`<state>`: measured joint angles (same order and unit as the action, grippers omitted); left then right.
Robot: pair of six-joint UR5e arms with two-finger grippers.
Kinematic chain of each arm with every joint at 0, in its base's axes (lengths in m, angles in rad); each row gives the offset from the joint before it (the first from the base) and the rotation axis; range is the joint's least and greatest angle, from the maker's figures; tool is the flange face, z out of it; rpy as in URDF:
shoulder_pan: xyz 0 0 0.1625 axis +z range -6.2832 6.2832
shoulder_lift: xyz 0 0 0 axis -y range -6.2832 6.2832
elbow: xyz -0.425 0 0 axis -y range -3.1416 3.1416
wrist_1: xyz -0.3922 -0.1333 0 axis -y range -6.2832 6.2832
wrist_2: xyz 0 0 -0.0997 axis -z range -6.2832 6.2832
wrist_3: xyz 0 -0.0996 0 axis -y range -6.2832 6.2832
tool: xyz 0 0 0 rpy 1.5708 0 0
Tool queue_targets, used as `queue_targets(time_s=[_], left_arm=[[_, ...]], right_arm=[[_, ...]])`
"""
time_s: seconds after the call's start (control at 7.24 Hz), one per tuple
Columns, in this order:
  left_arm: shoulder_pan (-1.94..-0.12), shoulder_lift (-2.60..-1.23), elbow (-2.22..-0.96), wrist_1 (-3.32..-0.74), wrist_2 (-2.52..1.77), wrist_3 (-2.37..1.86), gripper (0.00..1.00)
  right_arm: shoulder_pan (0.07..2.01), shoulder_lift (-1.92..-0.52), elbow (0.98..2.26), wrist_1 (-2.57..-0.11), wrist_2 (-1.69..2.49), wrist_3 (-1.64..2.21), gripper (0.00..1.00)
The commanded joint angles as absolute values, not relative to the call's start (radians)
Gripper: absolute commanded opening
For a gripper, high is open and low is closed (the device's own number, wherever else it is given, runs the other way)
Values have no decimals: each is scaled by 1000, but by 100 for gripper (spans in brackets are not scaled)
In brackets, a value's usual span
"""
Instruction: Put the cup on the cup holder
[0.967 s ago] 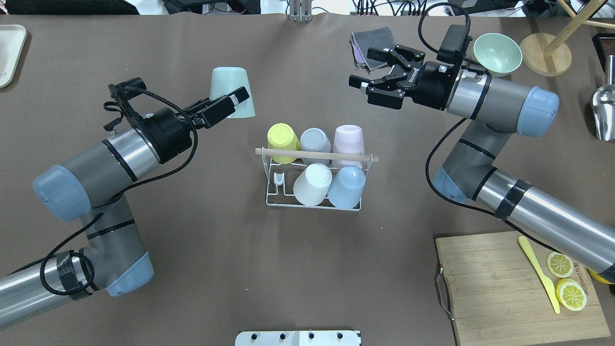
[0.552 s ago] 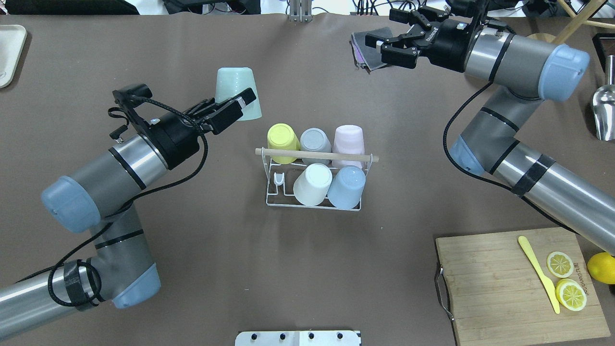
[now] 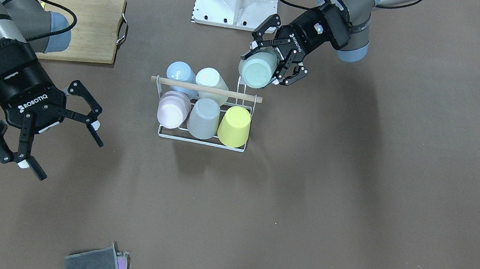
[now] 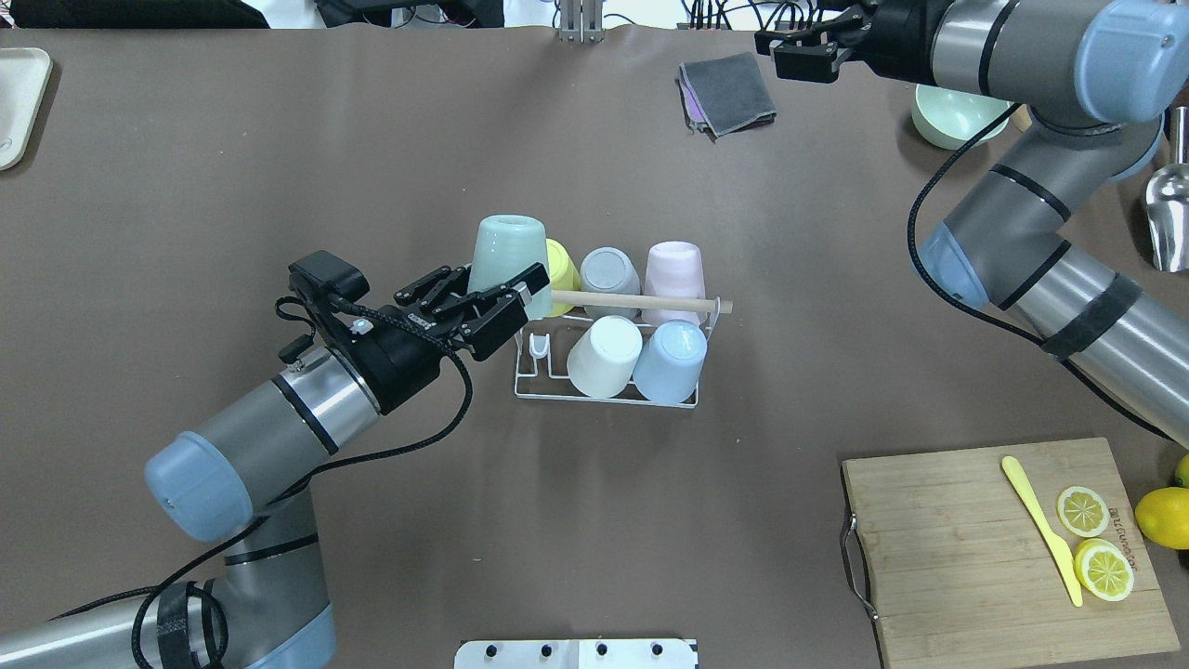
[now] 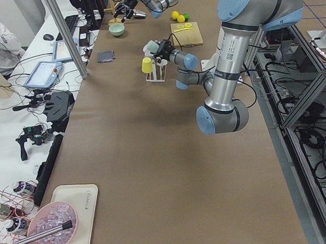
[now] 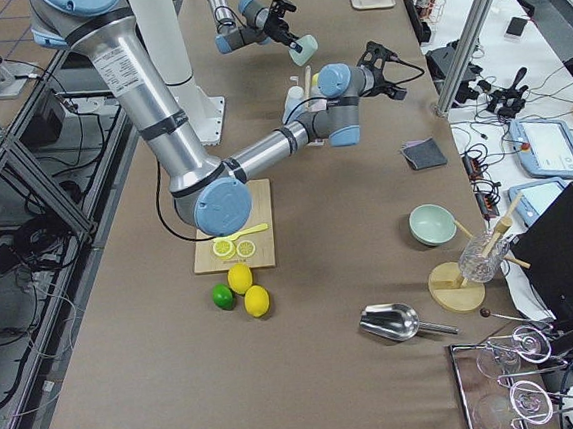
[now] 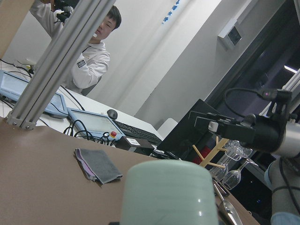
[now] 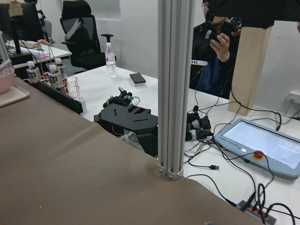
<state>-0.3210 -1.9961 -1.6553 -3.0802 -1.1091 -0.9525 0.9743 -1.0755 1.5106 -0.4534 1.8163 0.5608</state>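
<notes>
My left gripper (image 4: 502, 281) is shut on a mint green cup (image 4: 506, 253), held upside down and tilted, above the left end of the cup holder (image 4: 604, 400). The holder is a white wire rack with a wooden rod handle (image 4: 641, 302). It carries yellow, grey, pink, white and blue cups upside down. One prong (image 4: 539, 347) at its near left is bare. In the front view the held cup (image 3: 257, 72) hangs just behind the rack (image 3: 200, 142). The cup fills the bottom of the left wrist view (image 7: 168, 192). My right gripper (image 3: 67, 158) is open and empty, far from the rack.
A grey cloth (image 4: 727, 91) and a green bowl (image 4: 952, 116) lie at the far right. A cutting board (image 4: 947, 548) with lemon slices and a yellow knife sits near right. A metal scoop (image 4: 1169, 218) is at the right edge, a tray (image 4: 19, 102) at far left.
My left gripper has carried the mint cup right and nearer, from behind-left of the rack to over its left end. My right arm has swung away to the table's far edge.
</notes>
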Motion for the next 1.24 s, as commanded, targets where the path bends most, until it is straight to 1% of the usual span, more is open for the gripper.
queue_targets(time_s=[0.0, 0.14, 0.41, 0.69, 0.83, 0.97, 1.1], left_arm=[[-255, -2005, -1657, -3080, -1051, -901, 41], [-220, -2005, -1651, -3080, -1025, -893, 41], [-221, -2003, -1640, -3079, -1022, -891, 41], [-228, -2003, -1629, -3070, -973, -890, 41], [-232, -2003, -1623, -3068, -973, -890, 41], [-230, -2005, -1614, -3068, -970, -891, 41], [-227, -2006, -1603, -3063, -957, -893, 41]], right_arm=[[1008, -1069, 1580, -724, 1822, 470, 100], [1020, -1069, 1600, -821, 1825, 430, 100], [1066, -1066, 1704, -1143, 1905, 333, 100], [1089, -1063, 1752, -1283, 1948, 331, 100], [1094, -1060, 1810, -1424, 1948, 318, 100], [1129, -1045, 1818, -1530, 1962, 225, 100], [1150, -1045, 1818, -1558, 1976, 168, 100]])
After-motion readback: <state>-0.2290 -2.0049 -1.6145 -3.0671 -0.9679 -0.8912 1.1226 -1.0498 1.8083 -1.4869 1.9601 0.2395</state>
